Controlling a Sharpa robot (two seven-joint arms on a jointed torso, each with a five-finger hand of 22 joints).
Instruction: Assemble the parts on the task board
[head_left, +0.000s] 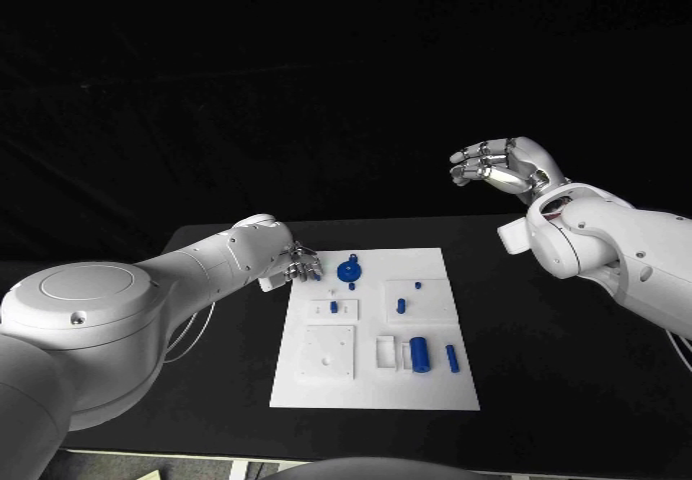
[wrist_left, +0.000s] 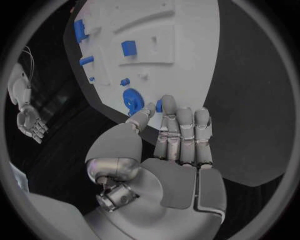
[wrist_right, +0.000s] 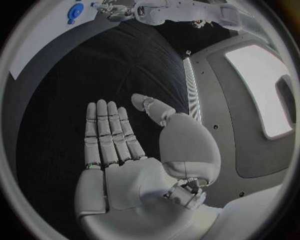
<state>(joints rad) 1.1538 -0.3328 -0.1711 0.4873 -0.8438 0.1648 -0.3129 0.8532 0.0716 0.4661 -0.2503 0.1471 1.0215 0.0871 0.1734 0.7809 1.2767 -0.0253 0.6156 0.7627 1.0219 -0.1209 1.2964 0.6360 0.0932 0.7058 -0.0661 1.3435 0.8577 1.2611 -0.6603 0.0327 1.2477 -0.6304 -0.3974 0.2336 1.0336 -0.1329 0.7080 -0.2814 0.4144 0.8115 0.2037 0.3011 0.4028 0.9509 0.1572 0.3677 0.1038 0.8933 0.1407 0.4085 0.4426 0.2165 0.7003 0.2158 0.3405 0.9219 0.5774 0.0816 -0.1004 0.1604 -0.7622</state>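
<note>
Black table (head_left: 577, 340): carries the white task board (head_left: 378, 385) at its middle.
Left hand (head_left: 299, 264): at the board's far left corner, fingers partly curled and close together, nothing held, beside the round blue part (head_left: 349, 270).
Right hand (head_left: 500, 166): raised beyond the table's far right, well apart from the board, fingers loosely curled, empty.
Blue cylinder (head_left: 420, 354): lying near the board's near right, thin blue pin (head_left: 451, 359) just right of it.
Small blue pegs (head_left: 335, 307): standing mid-board.
</note>
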